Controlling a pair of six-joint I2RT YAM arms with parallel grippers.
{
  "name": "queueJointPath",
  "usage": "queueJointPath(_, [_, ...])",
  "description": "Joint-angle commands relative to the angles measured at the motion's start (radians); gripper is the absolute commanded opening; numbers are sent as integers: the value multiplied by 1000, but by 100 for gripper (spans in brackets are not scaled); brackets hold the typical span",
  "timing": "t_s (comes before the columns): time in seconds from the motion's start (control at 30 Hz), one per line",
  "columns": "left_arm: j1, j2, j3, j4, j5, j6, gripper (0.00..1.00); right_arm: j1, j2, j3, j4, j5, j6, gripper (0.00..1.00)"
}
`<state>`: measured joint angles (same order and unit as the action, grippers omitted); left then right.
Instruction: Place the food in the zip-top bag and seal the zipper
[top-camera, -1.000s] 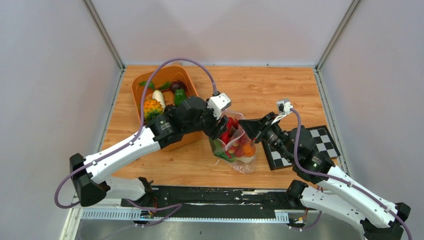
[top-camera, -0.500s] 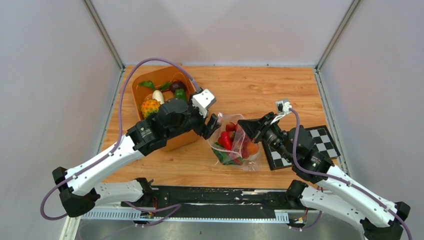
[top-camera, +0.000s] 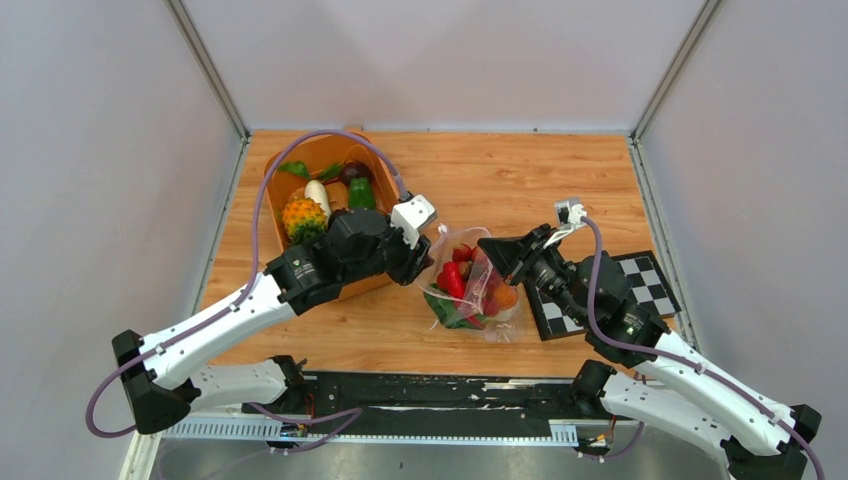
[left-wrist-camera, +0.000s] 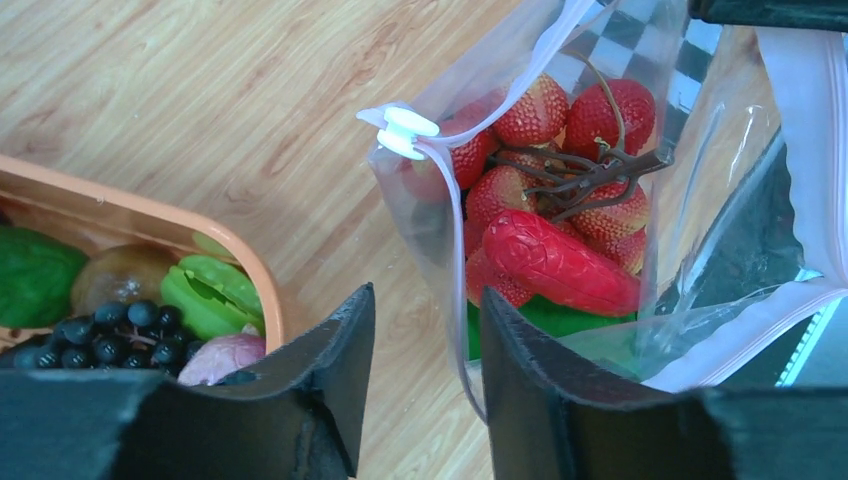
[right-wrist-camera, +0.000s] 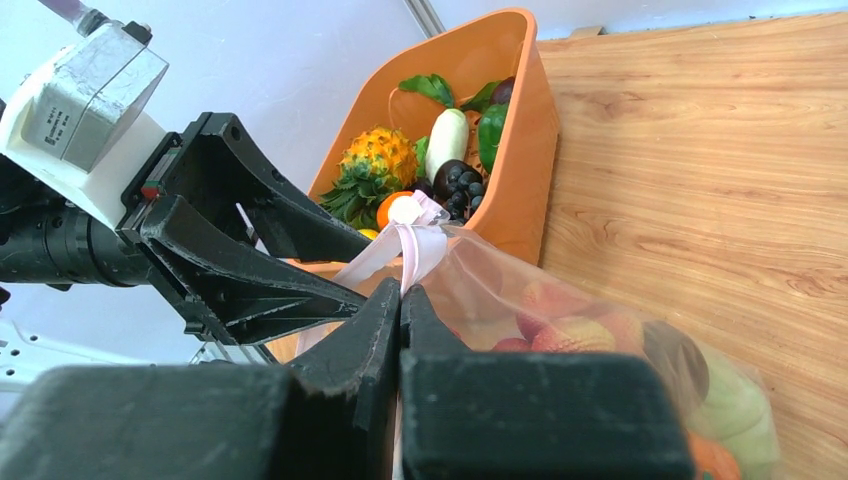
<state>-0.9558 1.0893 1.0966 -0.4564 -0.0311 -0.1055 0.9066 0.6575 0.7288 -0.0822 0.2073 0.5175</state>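
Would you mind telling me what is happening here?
The right arm has its jaws shut on the mouth edge of the zip-top bag, holding it up. The left arm has its jaws apart around the bag's opposite edge. Inside are strawberries and a red pepper. The zipper is unsealed, and more food sits in the orange tub.

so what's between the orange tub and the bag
Only the left gripper, over bare tabletop between orange tub and zip-top bag, shown in the top view.
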Motion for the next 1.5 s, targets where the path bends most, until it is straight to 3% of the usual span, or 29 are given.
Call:
queueJointPath(0.0, [-4,14,33,0,47,-4,47,2,-10,25,45,-15,-23,0])
queueJointPath(0.2, [-4,54,49,-8,66,-20,29,3,-15,28,51,-39,-44,0])
queueJointPath(0.33, [-4,46,48,19,54,-37,1,3,-11,36,57,-98,-83,0])
queueJointPath(0.67, [-4,-36,33,197,5,-47,0,2,24,131,-46,-560,-323,6])
queueJointPath(0.77, [-4,-16,51,209,52,-26,0,2,51,174,-88,-604,-364,14])
queueJointPath(0.83, [-4,-6,71,199,73,-14,0,2,70,199,-99,-617,-372,27])
queueJointPath(0.9, [-4,3,84,187,102,12,0,2,80,217,-103,-627,-378,31])
queueJointPath(1.07, [-4,-7,102,144,132,82,0,2,40,244,-123,-552,-435,32])
queueJointPath(1.3, [-4,-24,121,108,161,164,0,0,-29,257,-154,-275,-575,33])
queueJointPath(1.47, [-4,-9,123,114,189,174,0,-28,34,306,-197,-46,-608,36])
